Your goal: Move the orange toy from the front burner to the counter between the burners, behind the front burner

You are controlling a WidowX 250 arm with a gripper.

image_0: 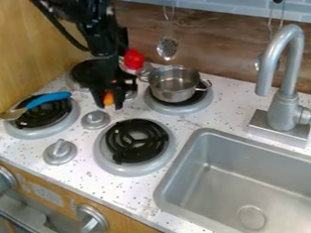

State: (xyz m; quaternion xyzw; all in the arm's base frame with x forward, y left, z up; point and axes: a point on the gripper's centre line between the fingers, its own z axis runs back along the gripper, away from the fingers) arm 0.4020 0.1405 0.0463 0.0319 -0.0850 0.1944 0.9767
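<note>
We are seeing the gripper (pixel 109 104) clamping an orange thing (pixel 108 97); the pot (pixel 173 85) is standing nearby on a burner (pixel 178 109).

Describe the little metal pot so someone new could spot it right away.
From the sink, look up and left to the back burner nearest the faucet. On it sits the pot: silver, open-topped, with a handle on each side, unlike the red thing to its left.
</note>
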